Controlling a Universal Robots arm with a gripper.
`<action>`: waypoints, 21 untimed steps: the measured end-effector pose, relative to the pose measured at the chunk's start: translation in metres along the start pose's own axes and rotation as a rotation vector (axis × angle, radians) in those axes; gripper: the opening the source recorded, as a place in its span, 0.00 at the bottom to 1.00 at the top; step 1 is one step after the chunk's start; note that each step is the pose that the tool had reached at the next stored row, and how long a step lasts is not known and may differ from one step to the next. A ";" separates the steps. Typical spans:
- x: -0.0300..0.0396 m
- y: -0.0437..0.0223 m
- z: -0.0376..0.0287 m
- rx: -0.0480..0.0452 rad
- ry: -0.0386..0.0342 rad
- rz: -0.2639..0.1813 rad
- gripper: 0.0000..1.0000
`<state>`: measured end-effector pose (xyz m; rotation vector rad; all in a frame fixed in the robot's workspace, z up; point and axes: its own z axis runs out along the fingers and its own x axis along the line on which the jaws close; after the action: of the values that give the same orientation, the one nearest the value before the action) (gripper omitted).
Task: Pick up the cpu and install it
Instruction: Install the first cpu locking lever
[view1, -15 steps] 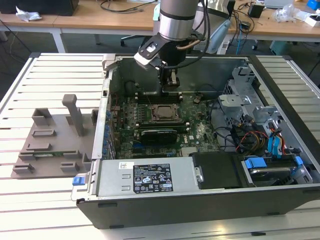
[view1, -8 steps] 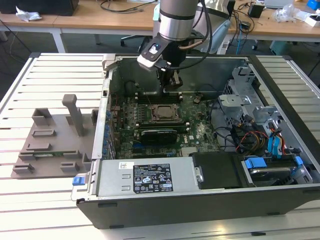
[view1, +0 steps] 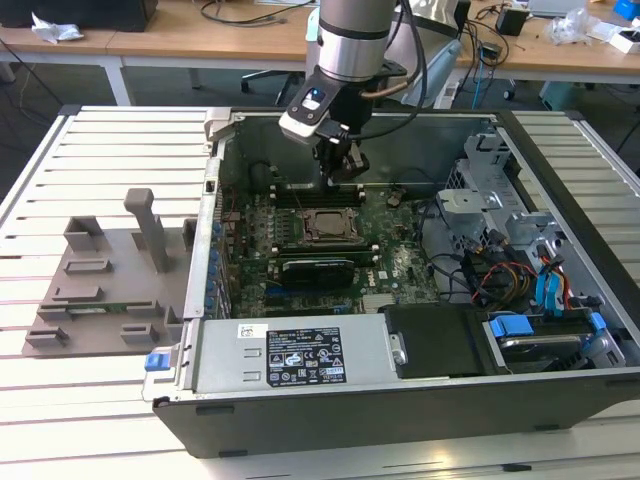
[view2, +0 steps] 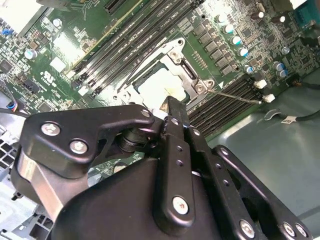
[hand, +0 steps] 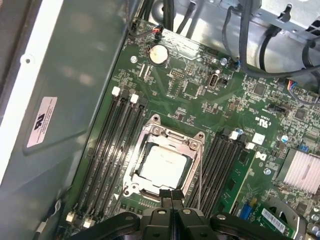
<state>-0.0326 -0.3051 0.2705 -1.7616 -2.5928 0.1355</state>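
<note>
Hovering hand (hand: 172, 196) closed on nothing, cpu (hand: 162, 163) lying in the motherboard socket (hand: 172, 135), just beneath the hand

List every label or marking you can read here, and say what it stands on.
No text can be read.
Black sticker on the power supply: print too small.
White sticker on the case wall: blurred.
Motherboard markings: too small.

The arm (view1: 352, 35) stands near vertical, wrist aimed straight down, and the gripper (view1: 342, 165) hangs low beneath it. Both wrist views catch the black fingers (hand: 166, 197) pressed flat against each other, tips together, side linkages folded in.
</note>
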 end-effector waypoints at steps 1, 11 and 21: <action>0.0000 0.0000 0.0000 -0.0002 -0.0003 -0.004 0.10; 0.0000 0.0000 0.0000 -0.0027 -0.0044 -0.059 0.10; 0.0000 0.0000 0.0000 -0.0064 -0.0104 -0.141 0.10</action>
<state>-0.0326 -0.3051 0.2705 -1.5763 -2.7164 0.1359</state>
